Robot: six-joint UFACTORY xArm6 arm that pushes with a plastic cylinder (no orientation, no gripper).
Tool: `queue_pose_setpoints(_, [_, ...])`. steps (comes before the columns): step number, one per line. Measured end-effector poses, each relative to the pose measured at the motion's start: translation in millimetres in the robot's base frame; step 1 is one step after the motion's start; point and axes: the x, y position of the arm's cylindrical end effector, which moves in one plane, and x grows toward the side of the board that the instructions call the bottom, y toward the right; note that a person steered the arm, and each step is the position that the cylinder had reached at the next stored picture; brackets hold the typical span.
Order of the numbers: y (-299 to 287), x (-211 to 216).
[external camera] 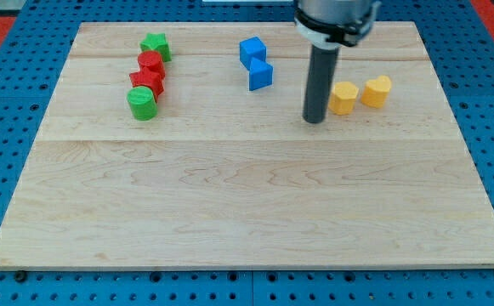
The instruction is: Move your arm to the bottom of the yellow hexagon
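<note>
The yellow hexagon lies on the wooden board at the view's upper right. A second yellow block, rounded with a notch, sits just to its right. My tip rests on the board just left of the yellow hexagon and slightly below its middle, a small gap apart from it. The dark rod rises from the tip to the arm's end at the view's top.
Two blue blocks lie left of the rod, near the top. At the upper left stand a green star, two red blocks and a green cylinder, in a tight column.
</note>
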Motion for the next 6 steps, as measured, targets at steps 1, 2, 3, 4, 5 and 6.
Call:
queue_pose_setpoints(1, [12, 19])
queue_pose_setpoints(2, [51, 8])
queue_pose_setpoints(3, [59, 4])
queue_pose_setpoints(4, [41, 4])
queue_pose_setpoints(5, [25, 3])
queue_pose_setpoints(6, [27, -5])
